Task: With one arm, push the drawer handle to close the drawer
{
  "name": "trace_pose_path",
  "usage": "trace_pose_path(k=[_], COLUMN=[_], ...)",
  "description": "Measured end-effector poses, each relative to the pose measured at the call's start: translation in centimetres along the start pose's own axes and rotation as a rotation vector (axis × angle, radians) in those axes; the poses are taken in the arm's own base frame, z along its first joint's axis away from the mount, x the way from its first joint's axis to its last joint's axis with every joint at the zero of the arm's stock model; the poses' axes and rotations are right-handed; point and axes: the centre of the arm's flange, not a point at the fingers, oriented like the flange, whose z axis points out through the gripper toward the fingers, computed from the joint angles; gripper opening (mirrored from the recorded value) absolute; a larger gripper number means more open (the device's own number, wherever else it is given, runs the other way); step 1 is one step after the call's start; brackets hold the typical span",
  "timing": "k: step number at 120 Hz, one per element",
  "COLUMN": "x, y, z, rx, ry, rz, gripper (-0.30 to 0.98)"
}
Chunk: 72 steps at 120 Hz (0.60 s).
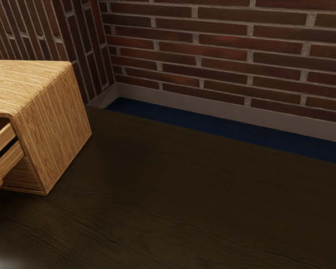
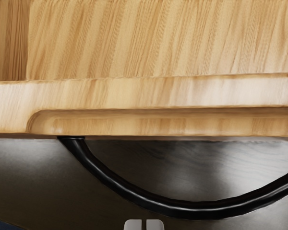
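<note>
Clenched hand (image 2: 144, 224) near black handle (image 2: 197, 211) in wrist view; exterior view shows drawer (image 1: 9, 161) open.

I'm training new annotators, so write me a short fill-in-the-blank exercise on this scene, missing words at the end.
The curved handle in the wrist view is coloured ____.
The wall beyond the table is built of ____.
The wooden cabinet stands at the exterior view's ____ edge.
The drawer has yet to be closed: it stands ____.

Missing words: black; brick; left; open
</note>
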Motion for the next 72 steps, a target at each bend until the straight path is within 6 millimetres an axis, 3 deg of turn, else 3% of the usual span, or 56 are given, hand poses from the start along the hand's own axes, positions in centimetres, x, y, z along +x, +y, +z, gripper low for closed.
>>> trace_pose_path(k=[72], x=[4.3], y=[0.8], z=[0.2], rx=[0.002], ry=[-0.011], rz=[0.054], gripper=[-0.10])
